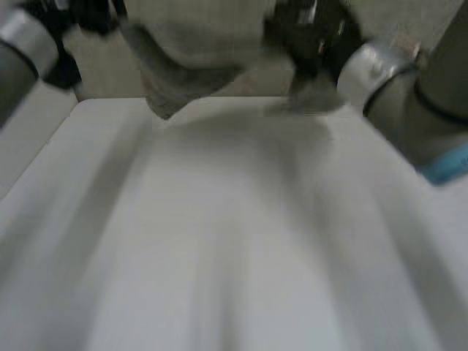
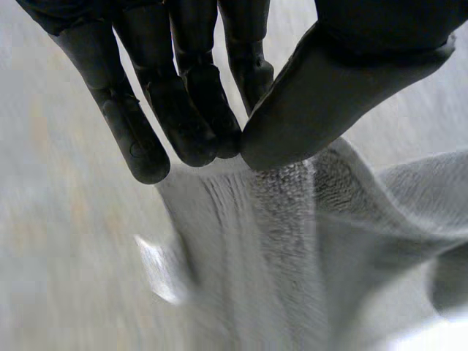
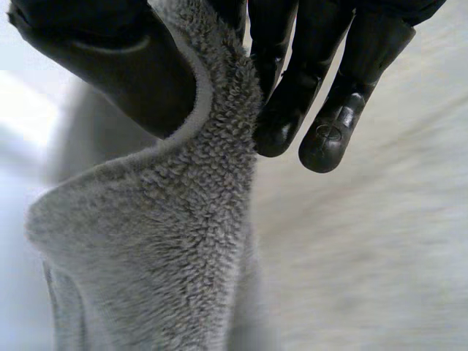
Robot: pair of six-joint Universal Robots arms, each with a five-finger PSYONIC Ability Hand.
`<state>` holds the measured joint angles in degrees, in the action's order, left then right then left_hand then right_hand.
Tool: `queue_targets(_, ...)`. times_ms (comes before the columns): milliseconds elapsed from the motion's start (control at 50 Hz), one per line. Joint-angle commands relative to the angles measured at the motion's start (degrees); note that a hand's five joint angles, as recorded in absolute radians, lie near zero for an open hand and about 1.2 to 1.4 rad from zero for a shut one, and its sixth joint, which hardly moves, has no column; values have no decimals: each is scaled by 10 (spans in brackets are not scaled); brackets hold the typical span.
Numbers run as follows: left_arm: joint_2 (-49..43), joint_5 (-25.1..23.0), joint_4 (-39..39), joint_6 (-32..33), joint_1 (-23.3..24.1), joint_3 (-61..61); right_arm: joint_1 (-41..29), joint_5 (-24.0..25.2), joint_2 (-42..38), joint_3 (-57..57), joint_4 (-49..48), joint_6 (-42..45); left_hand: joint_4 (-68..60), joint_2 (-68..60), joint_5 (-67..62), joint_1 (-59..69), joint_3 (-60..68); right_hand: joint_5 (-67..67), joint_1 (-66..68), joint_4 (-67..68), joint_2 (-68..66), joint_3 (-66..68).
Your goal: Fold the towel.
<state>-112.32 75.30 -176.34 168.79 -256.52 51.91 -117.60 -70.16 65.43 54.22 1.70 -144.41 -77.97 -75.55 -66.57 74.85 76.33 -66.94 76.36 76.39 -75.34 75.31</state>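
Hanging above the 12 o'clock edge of the tabletop (image 1: 234, 241), the grey towel (image 1: 183, 51) is held in the air by both hands. The left hand (image 2: 183, 102) pinches its upper edge between thumb and straight fingers. The right hand (image 3: 307, 80) is clamped on a hemmed edge the same way. Judging by the bunched, draping cloth, no fold is made yet; doubling it over and laying it flat remain.
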Motion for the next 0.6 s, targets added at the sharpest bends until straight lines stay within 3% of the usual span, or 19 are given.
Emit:
queue_targets(20,41,-61,-47,28,-29,297,14,49,9,174,70,35,-20,-44,-34,52,37,-31,36,36,-47,47)
queue_targets(140,46,-72,-72,96,-50,447,26,53,14,277,63,87,-20,-44,-34,52,37,9,-3,-4,-7,7)
queue_targets(280,41,-74,-94,130,-56,494,45,46,5,351,25,82,-20,-44,-34,52,37,132,-126,-127,116,-116)
queue_targets(320,41,-74,-97,129,-60,493,47,36,3,375,-10,47,-20,-44,-34,52,37,289,-283,-284,273,-273)
queue_targets(400,41,-74,-100,128,-66,487,47,12,3,389,-36,-9,-20,-44,-34,52,37,416,-410,-411,400,-400)
queue_targets(440,39,-72,-112,125,-75,486,47,-27,3,394,-44,-63,-20,-44,-34,52,37,507,-501,-501,491,-490)
queue_targets(600,35,-71,-125,124,-81,491,54,-81,13,408,-36,-110,-20,-44,-34,52,37,586,-580,-581,570,-570)
